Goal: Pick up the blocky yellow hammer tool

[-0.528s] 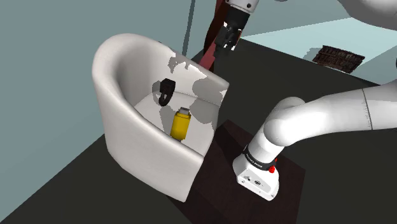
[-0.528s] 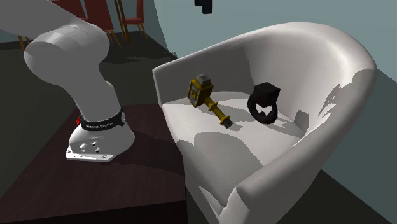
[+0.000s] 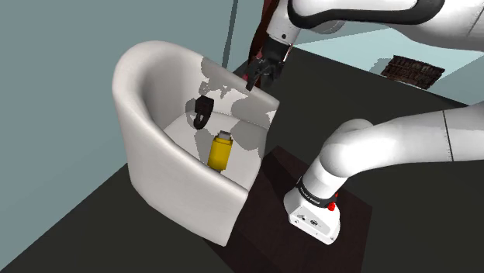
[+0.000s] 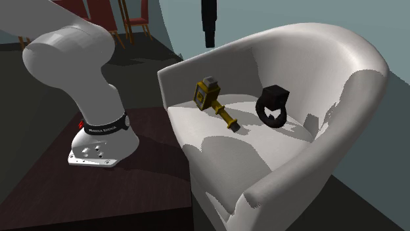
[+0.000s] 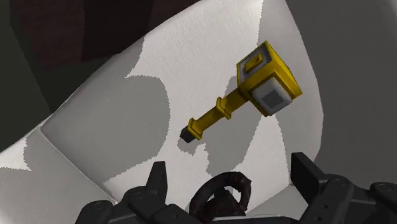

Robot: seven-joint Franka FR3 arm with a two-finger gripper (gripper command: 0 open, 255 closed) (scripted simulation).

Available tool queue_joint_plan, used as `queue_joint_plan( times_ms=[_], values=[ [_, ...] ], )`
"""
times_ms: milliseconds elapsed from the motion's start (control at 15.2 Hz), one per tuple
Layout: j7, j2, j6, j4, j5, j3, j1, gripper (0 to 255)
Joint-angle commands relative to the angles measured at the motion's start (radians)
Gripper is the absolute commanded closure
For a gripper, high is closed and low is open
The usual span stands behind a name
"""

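The gripper (image 3: 260,71) has come lower than it was half a second ago. In the second exterior view the gripper (image 4: 209,29) now hangs well down from the top edge, where before only its tip showed. In the shoulder view it has dropped toward the rim of the white armchair (image 3: 155,159). The hammer and the ring have not moved.

The fingers stand wide apart in the wrist view and hold nothing (image 5: 230,179).

The yellow hammer (image 5: 245,92) lies flat on the chair's seat, below the gripper and apart from it. In the second exterior view the hammer (image 4: 213,100) has its blocky grey-faced head near the chair's side wall on the left, and its handle points out across the seat. In the shoulder view the hammer (image 3: 220,150) shows in the middle of the seat.

A black ring (image 4: 271,106) rests on the same seat, near the handle's end but not touching it. The chair's curved wall (image 4: 328,85) rises around both. The arm's base sits on the dark stand (image 3: 353,240) just beside the chair. Red chairs (image 4: 135,14) stand farther back.
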Motion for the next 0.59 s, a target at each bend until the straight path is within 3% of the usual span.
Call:
queue_joint_plan(
  times_ms=[0,528],
  values=[
    [0.089,0.004,0.086,-0.070,0.030,0.041,-0.011,0],
    [0.413,0.154,0.442,-0.239,0.149,0.205,-0.046,0]
  ],
)
